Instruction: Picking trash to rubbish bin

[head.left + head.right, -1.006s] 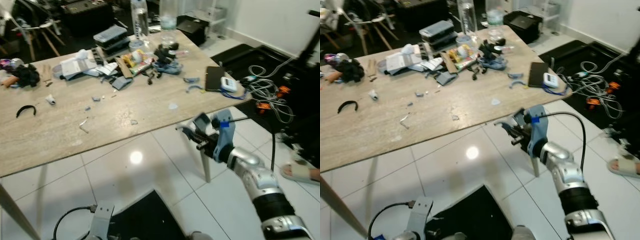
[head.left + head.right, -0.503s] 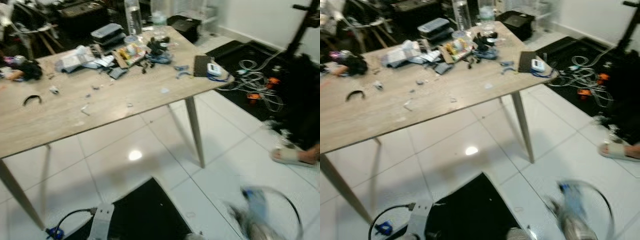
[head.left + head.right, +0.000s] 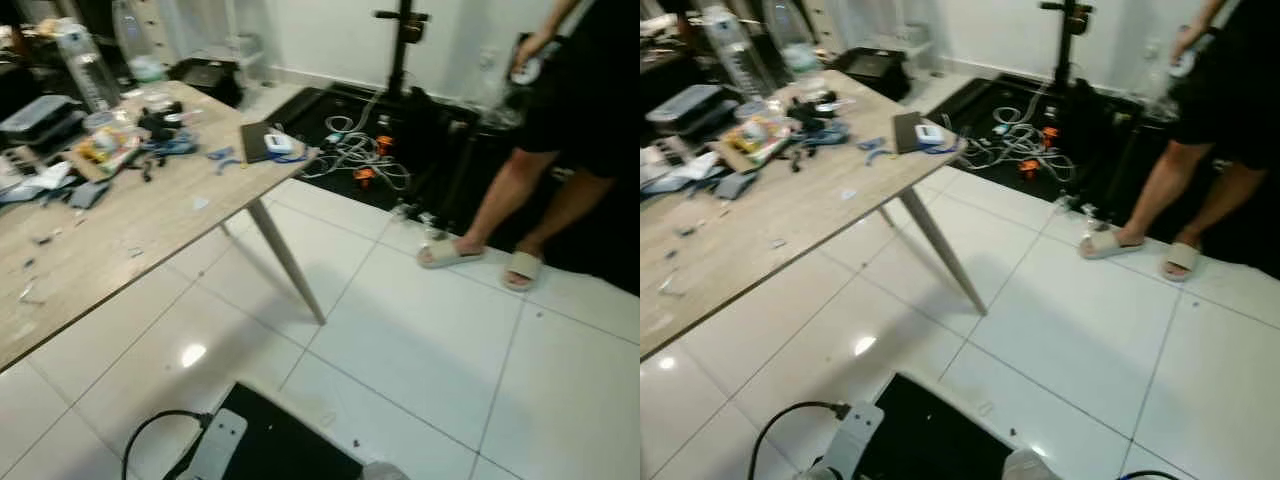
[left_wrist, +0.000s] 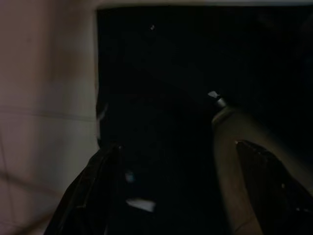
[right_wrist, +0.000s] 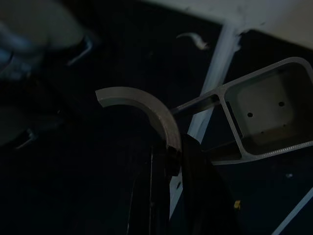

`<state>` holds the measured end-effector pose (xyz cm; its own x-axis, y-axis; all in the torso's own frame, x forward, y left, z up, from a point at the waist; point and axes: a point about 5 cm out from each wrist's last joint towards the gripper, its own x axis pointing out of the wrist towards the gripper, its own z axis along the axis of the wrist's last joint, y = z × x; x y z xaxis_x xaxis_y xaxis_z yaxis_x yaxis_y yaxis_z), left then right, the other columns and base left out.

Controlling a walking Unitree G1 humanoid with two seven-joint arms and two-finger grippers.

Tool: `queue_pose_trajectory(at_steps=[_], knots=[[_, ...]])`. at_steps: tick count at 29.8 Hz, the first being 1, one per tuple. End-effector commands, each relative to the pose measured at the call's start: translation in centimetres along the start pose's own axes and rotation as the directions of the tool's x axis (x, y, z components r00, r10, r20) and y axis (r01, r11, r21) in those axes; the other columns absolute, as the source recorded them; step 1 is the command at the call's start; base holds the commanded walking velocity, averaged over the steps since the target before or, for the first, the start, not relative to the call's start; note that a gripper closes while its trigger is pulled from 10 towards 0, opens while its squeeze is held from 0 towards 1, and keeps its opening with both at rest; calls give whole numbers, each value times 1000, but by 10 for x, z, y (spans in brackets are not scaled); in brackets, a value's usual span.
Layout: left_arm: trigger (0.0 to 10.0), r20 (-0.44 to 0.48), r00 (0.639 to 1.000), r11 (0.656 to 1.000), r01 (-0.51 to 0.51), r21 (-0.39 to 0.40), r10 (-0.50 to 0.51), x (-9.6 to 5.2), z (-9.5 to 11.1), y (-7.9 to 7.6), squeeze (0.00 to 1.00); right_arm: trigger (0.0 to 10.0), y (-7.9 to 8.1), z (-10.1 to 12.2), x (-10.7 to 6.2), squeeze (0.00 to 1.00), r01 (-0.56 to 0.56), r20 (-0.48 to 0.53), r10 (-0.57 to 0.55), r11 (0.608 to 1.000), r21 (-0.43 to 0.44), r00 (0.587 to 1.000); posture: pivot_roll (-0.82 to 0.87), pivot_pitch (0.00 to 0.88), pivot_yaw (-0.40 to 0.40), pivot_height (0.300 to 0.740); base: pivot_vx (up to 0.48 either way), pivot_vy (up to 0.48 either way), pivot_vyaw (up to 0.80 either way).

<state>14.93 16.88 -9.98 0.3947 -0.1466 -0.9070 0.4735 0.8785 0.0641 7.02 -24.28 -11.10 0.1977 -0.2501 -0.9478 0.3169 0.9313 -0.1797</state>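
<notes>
Between the right gripper's closed jaws, a curved grey scrap.

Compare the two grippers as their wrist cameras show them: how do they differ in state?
The right gripper is shut on a curved grey piece; the left gripper is open and holds nothing. The right gripper's fingers meet, while the left gripper's fingers stand wide apart. Both hang over a dark surface.

R hand pinching curved strip; L hand spread.
</notes>
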Motion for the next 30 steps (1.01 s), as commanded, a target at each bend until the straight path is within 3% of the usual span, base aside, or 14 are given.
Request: queue_pose_trajectory(at_steps=[1,24,30], knots=[[10000,-46,999,999,-7,52,9,-2,-13,3,0,10000,7,2,0,0,-11,8,11,1000,-12,1000,-115,43,120,740,0,0,-763],[10000,-61,998,991,-22,133,30,-4,-12,13,0,10000,19,16,0,0,-25,44,29,996,-89,999,-93,11,140,740,0,0,-763],[10000,-89,996,981,-13,192,31,-4,-17,10,0,10000,21,15,0,0,-30,38,34,995,-100,999,-91,15,138,740,0,0,-763]])
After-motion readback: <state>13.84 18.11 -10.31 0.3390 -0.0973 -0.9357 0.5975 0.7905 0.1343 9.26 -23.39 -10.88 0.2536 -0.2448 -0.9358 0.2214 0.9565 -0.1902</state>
